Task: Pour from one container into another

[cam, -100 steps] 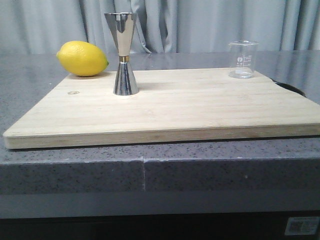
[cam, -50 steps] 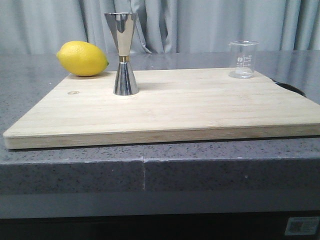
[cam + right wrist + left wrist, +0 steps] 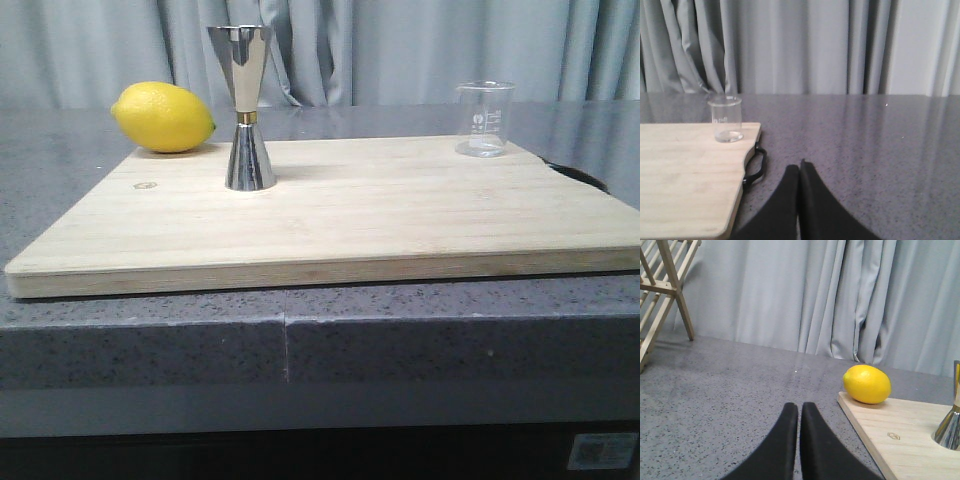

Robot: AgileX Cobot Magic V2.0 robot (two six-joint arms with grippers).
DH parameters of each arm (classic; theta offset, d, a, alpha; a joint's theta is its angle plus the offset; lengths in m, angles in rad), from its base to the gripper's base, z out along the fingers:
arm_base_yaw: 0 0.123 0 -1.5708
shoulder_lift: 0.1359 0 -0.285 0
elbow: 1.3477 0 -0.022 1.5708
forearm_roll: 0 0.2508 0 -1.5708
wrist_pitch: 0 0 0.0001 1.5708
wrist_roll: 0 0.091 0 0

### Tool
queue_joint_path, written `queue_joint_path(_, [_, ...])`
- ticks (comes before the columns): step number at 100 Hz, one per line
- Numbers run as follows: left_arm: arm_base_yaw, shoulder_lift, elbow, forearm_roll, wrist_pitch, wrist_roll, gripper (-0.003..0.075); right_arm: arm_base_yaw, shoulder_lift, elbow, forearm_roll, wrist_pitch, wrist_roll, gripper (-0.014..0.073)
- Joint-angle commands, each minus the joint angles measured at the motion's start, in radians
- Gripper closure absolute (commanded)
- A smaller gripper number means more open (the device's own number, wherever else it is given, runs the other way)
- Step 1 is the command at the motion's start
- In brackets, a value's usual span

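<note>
The small clear glass beaker (image 3: 486,119) stands upright at the far right of the wooden cutting board (image 3: 400,215); the right wrist view shows the beaker (image 3: 726,119) near the board's handle end. The steel hourglass jigger (image 3: 243,106) stands upright on the board's left part, and its base (image 3: 950,426) shows at the edge of the left wrist view. My left gripper (image 3: 799,408) is shut on nothing, over the grey counter left of the board. Off the board's right end, my right gripper (image 3: 800,168) is shut and empty too. Neither gripper appears in the front view.
A yellow lemon (image 3: 163,117) lies at the board's far left corner, also seen as the lemon (image 3: 867,384) from the left wrist. A black handle (image 3: 756,167) sticks out of the board's right end. A wooden rack (image 3: 662,287) stands far left. Grey curtains hang behind the counter.
</note>
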Motion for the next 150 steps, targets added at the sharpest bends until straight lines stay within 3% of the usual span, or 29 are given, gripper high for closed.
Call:
queue_joint_path(1, [-0.001,-0.021,0.028,-0.007,-0.082,0.000,0.0739,-0.033,-0.024,0.005,-0.015,-0.058,0.012,0.0664])
queue_joint_path(19, [-0.001,-0.021,0.028,-0.007,-0.082,0.000,0.0739,-0.084,-0.049,0.005,-0.029,-0.054,0.012,0.0664])
queue_joint_path(84, [-0.001,-0.021,0.028,-0.007,-0.082,0.000,0.0739,-0.084,-0.049,0.005,-0.034,0.052,0.012,0.0664])
queue_joint_path(150, [-0.001,-0.021,0.028,-0.007,-0.082,0.000,0.0739,-0.084,-0.049,0.005,-0.034,0.050,0.012,0.0664])
